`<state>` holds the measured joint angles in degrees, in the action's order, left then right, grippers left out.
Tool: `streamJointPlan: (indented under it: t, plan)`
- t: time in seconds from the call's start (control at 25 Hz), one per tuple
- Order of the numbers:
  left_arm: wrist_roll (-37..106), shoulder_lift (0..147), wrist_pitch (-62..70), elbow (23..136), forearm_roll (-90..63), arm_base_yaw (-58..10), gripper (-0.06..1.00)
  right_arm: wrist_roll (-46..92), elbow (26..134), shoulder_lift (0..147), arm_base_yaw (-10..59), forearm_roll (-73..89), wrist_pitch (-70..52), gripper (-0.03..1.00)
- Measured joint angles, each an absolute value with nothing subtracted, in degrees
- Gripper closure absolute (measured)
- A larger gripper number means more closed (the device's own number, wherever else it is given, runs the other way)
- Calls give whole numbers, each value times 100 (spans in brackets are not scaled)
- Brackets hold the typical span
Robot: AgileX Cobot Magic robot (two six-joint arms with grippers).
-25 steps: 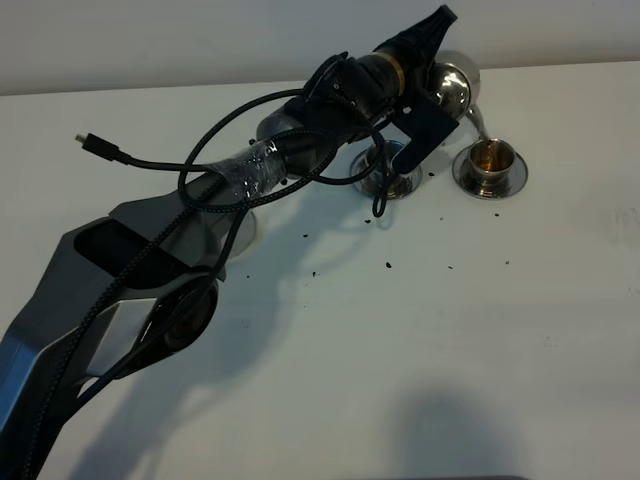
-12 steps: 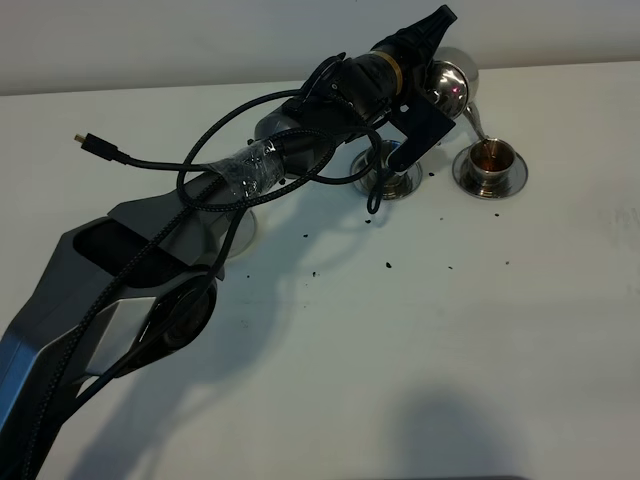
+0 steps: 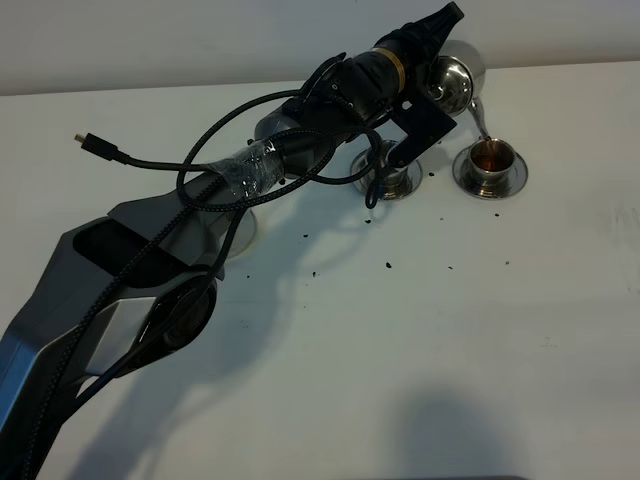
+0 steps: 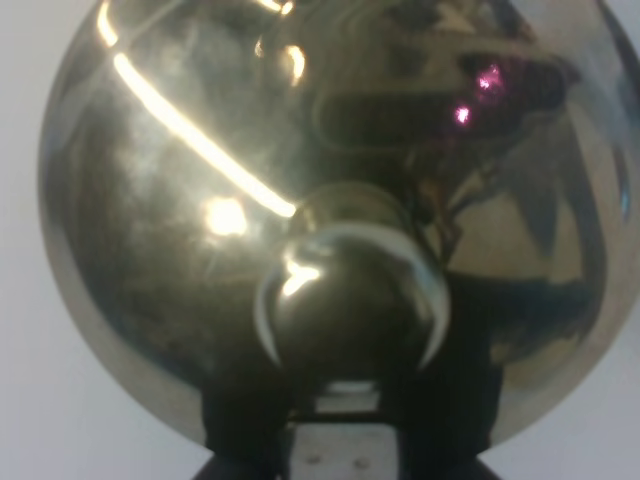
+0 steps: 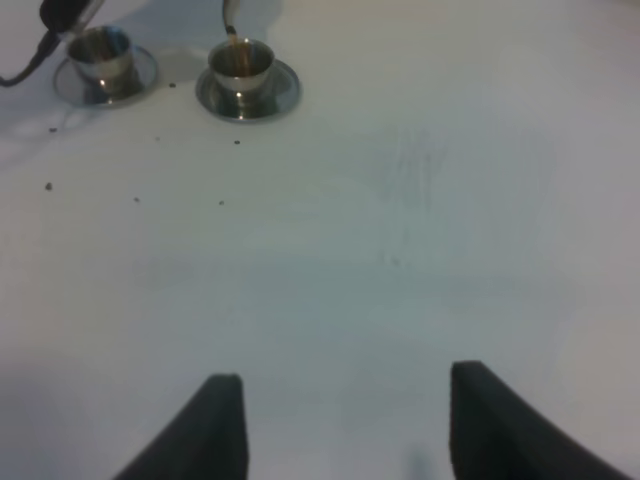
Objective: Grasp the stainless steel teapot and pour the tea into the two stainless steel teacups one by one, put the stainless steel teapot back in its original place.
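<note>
Nearest, the right arm's jaws hang released over the surface [image 5: 400, 250]. Past dark specks [image 3: 387, 265], the two stainless steel teacups [image 5: 100, 52] [image 5: 240, 62] stand side by side on saucers [image 3: 515, 178]. Behind them the left arm's jaws are clenched on the stainless steel teapot [image 3: 455, 78], tilted, spout [image 3: 480, 118] above the right-hand cup [image 3: 490, 160], which holds tea [image 3: 490, 153].

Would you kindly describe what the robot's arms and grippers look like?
The left arm has a dark grey, angular shell, a brass-coloured ring near the wrist and a clear wrap. Black braided cables loop over it, one ending in a loose plug. The right gripper shows two black fingers.
</note>
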<state>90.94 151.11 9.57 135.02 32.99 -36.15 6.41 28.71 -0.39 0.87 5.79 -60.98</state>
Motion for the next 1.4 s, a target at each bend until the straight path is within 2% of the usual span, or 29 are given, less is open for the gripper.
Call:
streamJointPlan:
  t: [1.4]
  plan:
    - [9292,15111,839,13502,3300,-3615,72,641,2871,-39,87,579,-6098,52]
